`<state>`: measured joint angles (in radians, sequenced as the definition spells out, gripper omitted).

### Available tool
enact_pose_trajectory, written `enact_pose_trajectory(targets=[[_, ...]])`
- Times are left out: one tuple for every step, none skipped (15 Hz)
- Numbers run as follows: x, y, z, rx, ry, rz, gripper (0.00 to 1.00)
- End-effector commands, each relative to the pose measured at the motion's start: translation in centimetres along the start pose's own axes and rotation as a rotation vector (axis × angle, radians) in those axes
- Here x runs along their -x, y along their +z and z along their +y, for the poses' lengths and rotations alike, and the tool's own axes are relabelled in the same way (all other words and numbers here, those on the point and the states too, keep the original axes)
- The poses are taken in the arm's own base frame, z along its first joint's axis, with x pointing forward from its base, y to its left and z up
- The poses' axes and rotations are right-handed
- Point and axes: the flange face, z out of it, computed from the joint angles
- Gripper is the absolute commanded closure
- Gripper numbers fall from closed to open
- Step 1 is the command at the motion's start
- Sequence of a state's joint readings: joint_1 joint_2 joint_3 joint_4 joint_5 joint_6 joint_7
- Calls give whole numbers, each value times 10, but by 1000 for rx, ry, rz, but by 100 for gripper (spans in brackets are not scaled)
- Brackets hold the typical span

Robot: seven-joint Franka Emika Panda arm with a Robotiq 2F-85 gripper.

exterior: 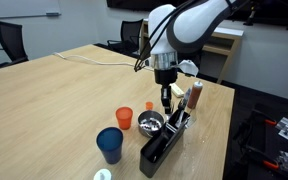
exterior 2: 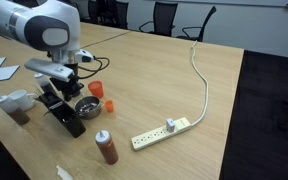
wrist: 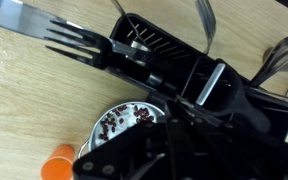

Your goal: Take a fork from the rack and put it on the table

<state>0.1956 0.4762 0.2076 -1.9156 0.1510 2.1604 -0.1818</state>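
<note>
The black rack (exterior: 164, 142) stands near the table's (exterior: 64, 90) edge and also shows in the other exterior view (exterior 2: 70, 119). In the wrist view the rack (wrist: 174, 62) fills the middle. A silver fork (wrist: 64, 38) shows at the top left with its tines pointing away from the rack. I cannot tell whether it lies on the table (wrist: 24, 110) or leans. Other silvery utensils (wrist: 204, 20) stand in the rack. My gripper (exterior: 165, 98) hangs just above the rack (exterior 2: 59, 97). Its dark fingers (wrist: 174, 150) blend with the rack, so their gap is unclear.
A metal bowl (exterior: 151, 123) of red beans (wrist: 124, 120), an orange cup (exterior: 124, 118) and a blue cup (exterior: 109, 144) stand beside the rack. A brown bottle (exterior 2: 107, 148), a power strip (exterior 2: 162, 132) with its cable, and a white cup (exterior 2: 14, 103) are nearby. Chairs line the far side.
</note>
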Motion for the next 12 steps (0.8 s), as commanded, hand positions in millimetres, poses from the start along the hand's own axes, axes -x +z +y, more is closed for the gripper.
enact_pose_trajectory(targets=[[-2,-29,4,28,37,16,99],[-2,-37,6,40,47,21,99],[-1,-46,7,56,58,20,99],[1,-53,9,74,72,14,99],[3,-60,12,92,89,5,99],[7,-68,15,106,108,-4,99],[9,-74,16,112,122,-9,99],[13,-81,19,125,136,-9,99],[15,-87,20,133,148,-7,99],[17,-96,23,136,160,3,99],[19,-103,24,138,168,11,99],[20,-110,25,138,175,21,99]])
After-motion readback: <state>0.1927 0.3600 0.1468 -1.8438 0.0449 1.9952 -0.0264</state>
